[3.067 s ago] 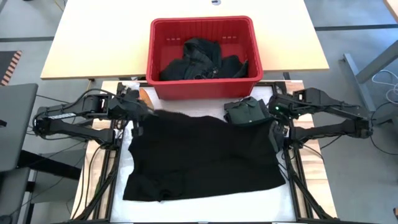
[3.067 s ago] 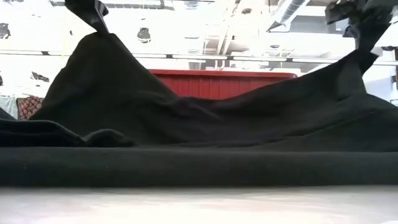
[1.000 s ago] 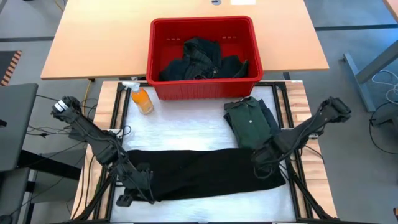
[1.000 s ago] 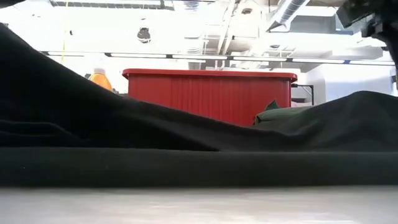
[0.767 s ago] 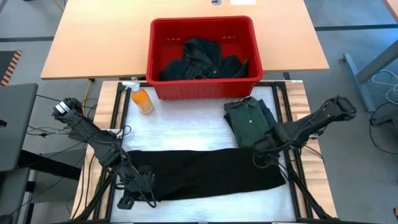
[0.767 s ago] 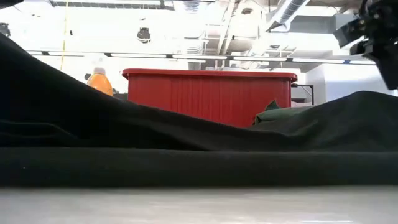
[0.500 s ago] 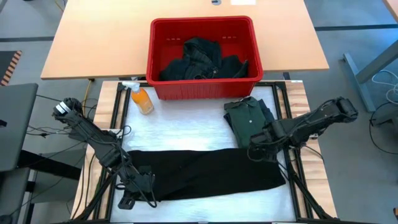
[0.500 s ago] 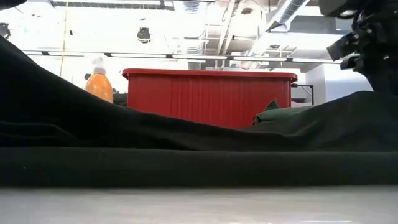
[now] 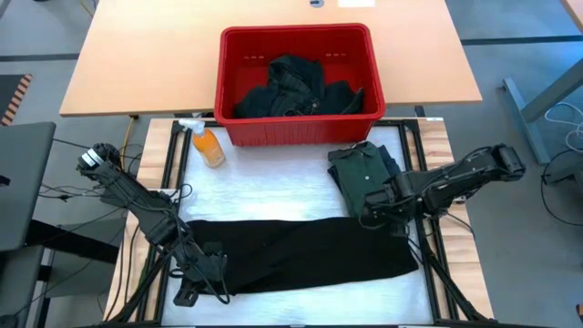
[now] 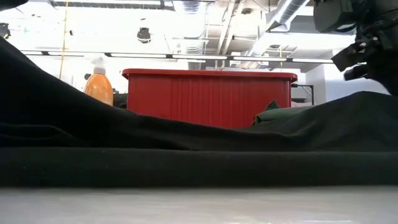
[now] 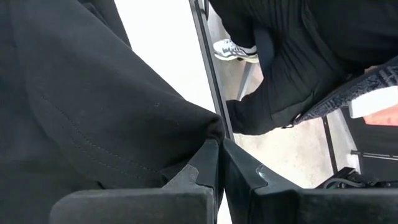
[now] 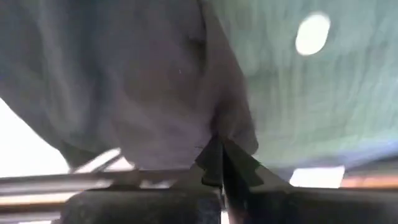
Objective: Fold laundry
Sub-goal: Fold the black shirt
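Note:
The black garment (image 9: 310,251) lies folded into a long strip across the near part of the white table cover (image 9: 273,187). My left gripper (image 9: 194,279) is at the strip's near left corner and is shut on it (image 11: 219,140). My right gripper (image 9: 368,218) points down at the strip's far edge, near its right end, and its fingers are shut there (image 12: 219,142). Right beside it lies the folded green collared shirt (image 9: 364,175), flat on the cover. More dark laundry (image 9: 296,87) sits in the red basket. My left gripper pinches the black garment's near left corner (image 11: 208,127) between its two fingertips, slanting down at it. That end is raised, and the cloth (image 10: 37,81) slopes down from it to the table. My right gripper comes from above and pinches a bunched bit of dark cloth (image 12: 219,127) at its fingertips, at the black strip's far edge beside the green shirt (image 12: 323,93). One layer or several, I cannot tell. The cloth there is raised off the table.
The red basket (image 9: 301,132) stands at the table's far edge. An orange bottle (image 9: 209,147) stands to its left. A person in dark clothes (image 11: 298,56) stands just off the table near my left gripper. Bare white cover lies between the basket and the strip.
My right gripper has gone toward the table's far edge and a little to the left, sinking to the black strip's far edge beside the green shirt, and it has rolled about its own axis. The black garment has stayed in place.

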Action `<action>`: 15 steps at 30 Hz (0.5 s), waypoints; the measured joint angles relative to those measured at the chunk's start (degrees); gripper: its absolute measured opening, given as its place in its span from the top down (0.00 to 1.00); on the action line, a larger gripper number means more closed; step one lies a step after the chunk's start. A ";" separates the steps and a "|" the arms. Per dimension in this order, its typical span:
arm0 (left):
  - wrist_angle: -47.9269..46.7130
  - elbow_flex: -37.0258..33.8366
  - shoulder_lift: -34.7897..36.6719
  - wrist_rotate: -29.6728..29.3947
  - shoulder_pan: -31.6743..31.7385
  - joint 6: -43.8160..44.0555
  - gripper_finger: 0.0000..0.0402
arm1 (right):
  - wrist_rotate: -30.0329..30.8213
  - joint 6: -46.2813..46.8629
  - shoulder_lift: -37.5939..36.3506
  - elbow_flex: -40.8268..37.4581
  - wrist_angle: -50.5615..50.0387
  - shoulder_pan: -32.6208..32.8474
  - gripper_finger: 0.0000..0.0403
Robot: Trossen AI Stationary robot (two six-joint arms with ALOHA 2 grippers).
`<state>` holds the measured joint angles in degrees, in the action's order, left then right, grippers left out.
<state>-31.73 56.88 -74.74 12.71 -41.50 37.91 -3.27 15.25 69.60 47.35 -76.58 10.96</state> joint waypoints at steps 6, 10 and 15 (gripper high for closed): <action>-0.02 0.00 0.00 -0.07 0.02 -0.34 1.00 | -1.96 10.97 0.00 0.06 -13.64 0.02 0.96; -0.07 0.02 0.00 -0.68 0.02 -1.49 1.00 | -2.69 12.69 -0.56 0.09 -10.99 0.02 0.95; -0.46 0.02 0.00 -5.09 0.02 1.10 1.00 | -2.76 18.43 0.11 0.04 -12.11 -0.45 0.88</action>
<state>-32.19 56.90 -74.74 7.62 -41.47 39.02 -6.03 33.68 69.72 47.40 -88.69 10.51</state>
